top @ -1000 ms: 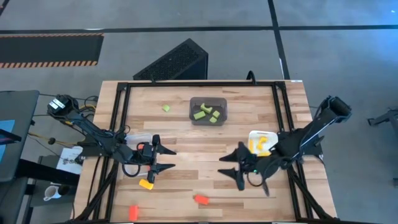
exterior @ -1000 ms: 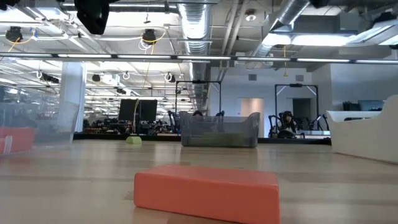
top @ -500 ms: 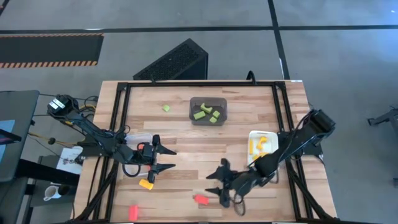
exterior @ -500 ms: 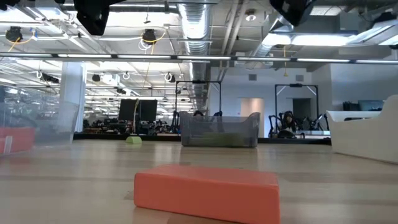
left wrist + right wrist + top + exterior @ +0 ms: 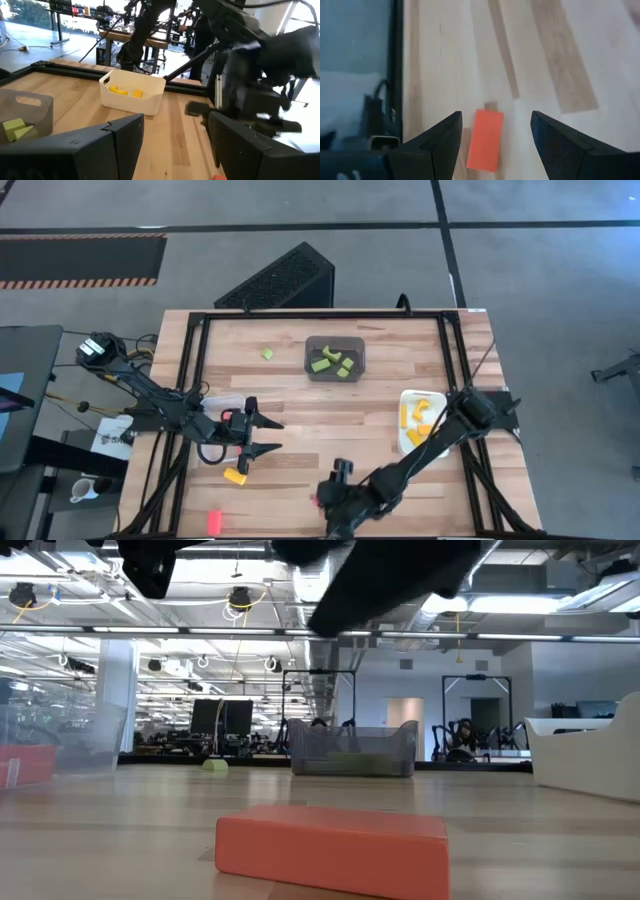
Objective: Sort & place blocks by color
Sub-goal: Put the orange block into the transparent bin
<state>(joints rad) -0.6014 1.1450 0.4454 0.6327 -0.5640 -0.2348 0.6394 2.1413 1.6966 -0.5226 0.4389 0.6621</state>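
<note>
A red bar block [image 5: 485,140] lies flat on the table near its near edge; it is large in the low view [image 5: 330,850]. My right gripper [image 5: 496,119] is open above it, one finger on each side, touching nothing. In the high view the right gripper [image 5: 330,500] covers most of that block [image 5: 316,500]. My left gripper [image 5: 277,436] is open and waits over the table's left half. Another red block [image 5: 214,521], a yellow block [image 5: 234,476] and a green block [image 5: 267,354] lie loose on the table.
A dark grey bin [image 5: 335,343] holding green blocks stands at the far middle. A white bin [image 5: 405,396] with yellow blocks is on the right. A clear bin [image 5: 60,740] holding a red block stands at the left. The table's middle is bare wood.
My right arm has swung from the table's right-middle toward the near edge and to the left, reaching out over the red bar block; its dark gripper now shows at the top of the low view. Its fingers stayed open. The blocks have not moved.
</note>
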